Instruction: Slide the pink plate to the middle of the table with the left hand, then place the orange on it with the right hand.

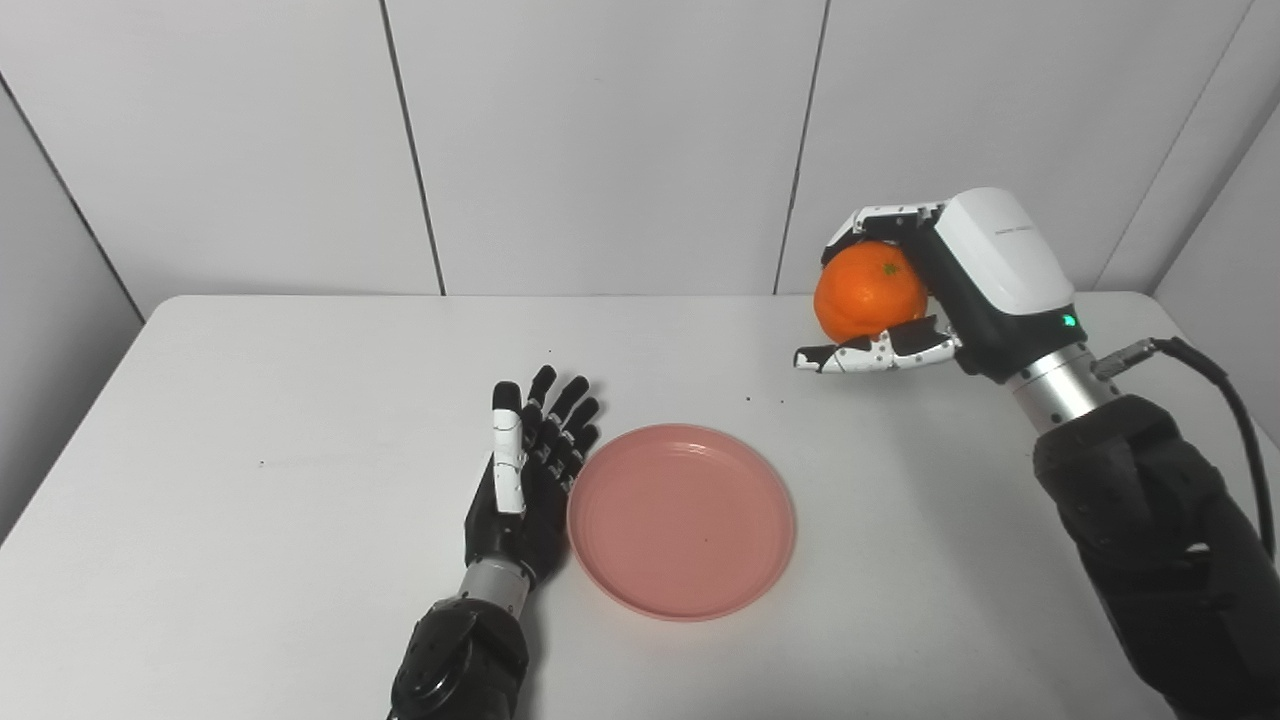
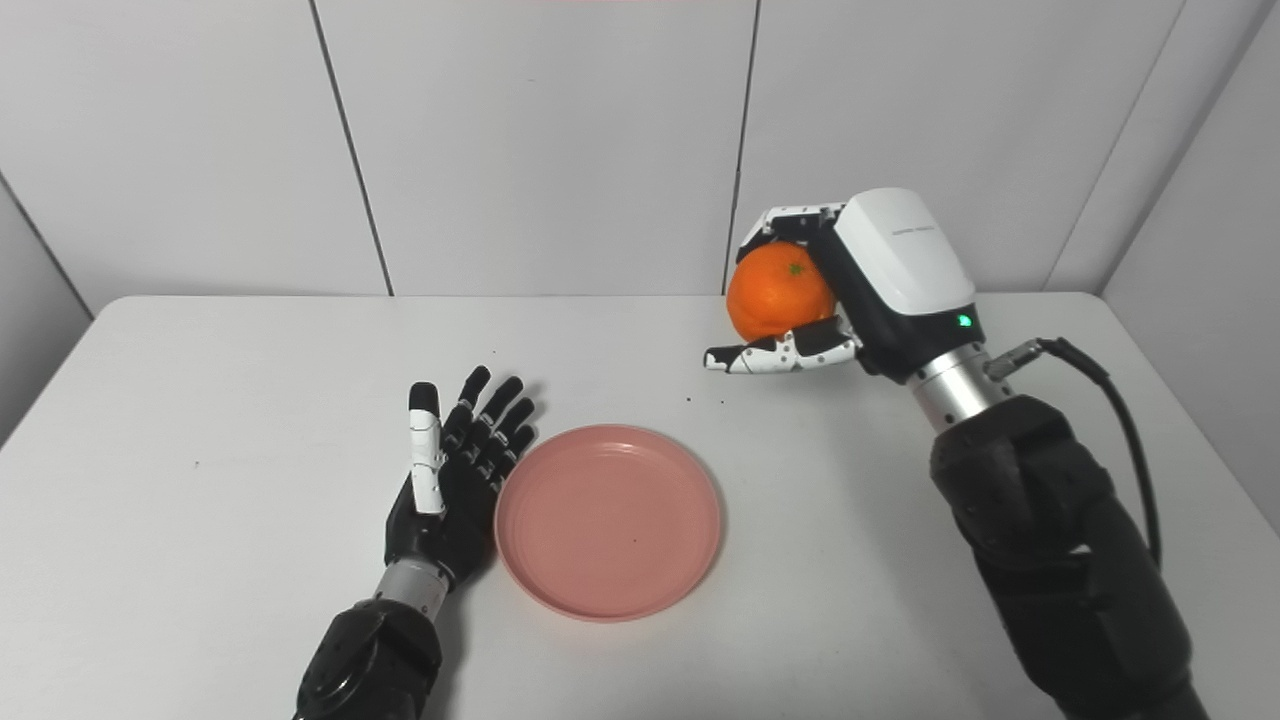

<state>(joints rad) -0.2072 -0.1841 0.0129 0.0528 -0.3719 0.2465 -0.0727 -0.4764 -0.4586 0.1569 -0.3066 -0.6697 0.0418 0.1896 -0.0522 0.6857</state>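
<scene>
The right hand (image 1: 935, 285), in the upper right of the frame, has its fingers (image 1: 885, 217) curled over the top of the orange (image 1: 868, 290) and its thumb stretched underneath, so the fruit is clasped between them. The orange is raised off the bench (image 1: 250, 420), above and to the right of the plate, well apart from it.

The left hand (image 1: 525, 470) lies low in the centre-left of the frame with its fingers (image 1: 565, 420) straight and spread a little, pointing toward the back wall. It holds nothing. Its right edge sits just beside the left rim of the pink plate (image 1: 682, 520); whether they actually touch cannot be told from either view.

The plate rests flat on the bench around the lower middle of the frame, with nothing on it.

Counted: one orange, one pink plate, two hands. A few tiny dark specks dot the bench between the plate and the right hand.
</scene>
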